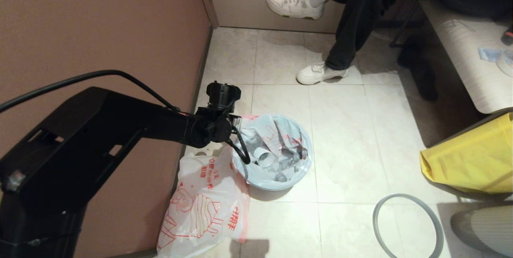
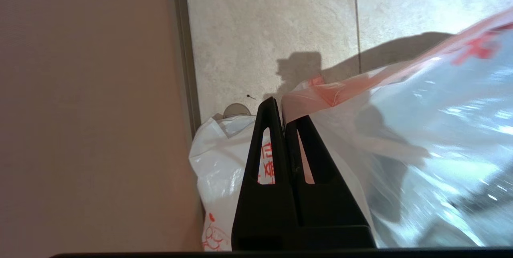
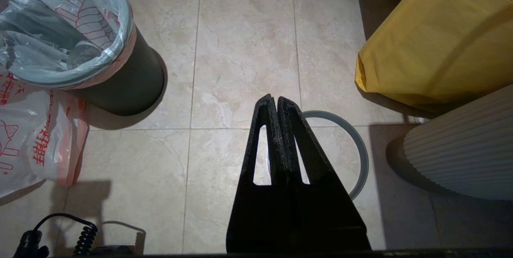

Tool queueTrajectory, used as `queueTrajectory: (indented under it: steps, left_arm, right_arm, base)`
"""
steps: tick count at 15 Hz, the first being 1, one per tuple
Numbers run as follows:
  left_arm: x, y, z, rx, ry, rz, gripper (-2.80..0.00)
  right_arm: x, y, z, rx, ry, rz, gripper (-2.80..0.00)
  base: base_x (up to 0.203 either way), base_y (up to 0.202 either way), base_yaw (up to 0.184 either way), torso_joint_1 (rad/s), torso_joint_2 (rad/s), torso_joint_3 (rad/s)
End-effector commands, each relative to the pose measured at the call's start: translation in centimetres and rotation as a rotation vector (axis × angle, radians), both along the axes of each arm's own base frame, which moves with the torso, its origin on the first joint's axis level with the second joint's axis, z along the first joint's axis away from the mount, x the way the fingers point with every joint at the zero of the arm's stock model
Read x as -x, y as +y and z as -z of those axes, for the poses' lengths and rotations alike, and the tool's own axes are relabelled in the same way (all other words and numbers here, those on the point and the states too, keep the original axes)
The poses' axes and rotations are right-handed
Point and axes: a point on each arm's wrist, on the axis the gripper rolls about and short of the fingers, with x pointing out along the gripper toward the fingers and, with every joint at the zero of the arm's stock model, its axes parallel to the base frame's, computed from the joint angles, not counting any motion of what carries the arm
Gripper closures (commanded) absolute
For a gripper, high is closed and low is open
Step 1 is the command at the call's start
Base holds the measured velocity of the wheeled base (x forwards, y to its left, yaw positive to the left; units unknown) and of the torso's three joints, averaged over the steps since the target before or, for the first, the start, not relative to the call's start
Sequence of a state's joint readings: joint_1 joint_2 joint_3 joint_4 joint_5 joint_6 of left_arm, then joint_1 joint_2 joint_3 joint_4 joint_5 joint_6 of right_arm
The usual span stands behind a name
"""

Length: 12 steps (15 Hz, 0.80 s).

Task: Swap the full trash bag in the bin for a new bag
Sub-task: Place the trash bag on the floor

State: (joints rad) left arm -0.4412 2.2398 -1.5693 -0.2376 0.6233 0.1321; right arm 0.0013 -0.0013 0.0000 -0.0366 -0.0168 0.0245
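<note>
The bin [image 3: 132, 85] stands on the tiled floor near the wall, its dark body showing below the bag. The full trash bag [image 1: 276, 146] lines it, folded over the rim, with bottles and a white roll showing inside. My left gripper [image 2: 281, 107] is at the bin's wall-side rim, shut on the pink edge of the full trash bag [image 2: 421, 130]. The new bag [image 1: 204, 206] lies limp on the floor between bin and wall, red cartoon print up. My right gripper [image 3: 276, 99] hangs shut and empty over the loose grey ring [image 3: 364, 164].
The grey ring [image 1: 404, 196] lies flat on the floor to the bin's right. A large yellow bag [image 1: 473, 158] and a white ribbed object [image 1: 485, 226] sit at the far right. A seated person's shoe [image 1: 320, 73] rests beyond the bin. The brown wall [image 1: 100, 29] runs along the left.
</note>
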Motion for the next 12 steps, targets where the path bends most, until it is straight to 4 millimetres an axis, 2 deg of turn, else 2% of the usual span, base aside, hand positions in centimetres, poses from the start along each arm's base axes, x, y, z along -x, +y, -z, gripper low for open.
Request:
queueTrajectory:
  steps: [1,6,8,10,12]
  left_arm:
    - [1.8,-0.1,-2.8,0.012,-0.05,-0.003,0.0]
    - [4.5,-1.6,-6.3,0.019,-0.123,-0.001,0.0]
    - [5.7,-2.5,-7.2,0.017,-0.123,0.022,0.0]
    - [5.7,-2.3,-5.8,-0.015,-0.079,0.01,0.0]
    - [4.6,-1.5,-3.3,-0.054,-0.023,-0.028,0.0]
  right_arm:
    - [0.0,0.0,0.0,0.0,0.001,0.0,0.0]
    - [0.0,0.0,0.0,0.0,0.001,0.0,0.0]
    - [0.0,0.0,0.0,0.0,0.001,0.0,0.0]
    - [0.0,0.0,0.0,0.0,0.001,0.0,0.0]
    - [0.0,0.0,0.0,0.0,0.001,0.0,0.0]
  base:
    - [0.0,0.0,0.0,0.0,0.0,0.0]
    - [0.0,0.0,0.0,0.0,0.0,0.0]
    - [0.0,0.0,0.0,0.0,0.0,0.0]
    - [0.0,0.0,0.0,0.0,0.0,0.0]
    - [0.0,0.0,0.0,0.0,0.0,0.0]
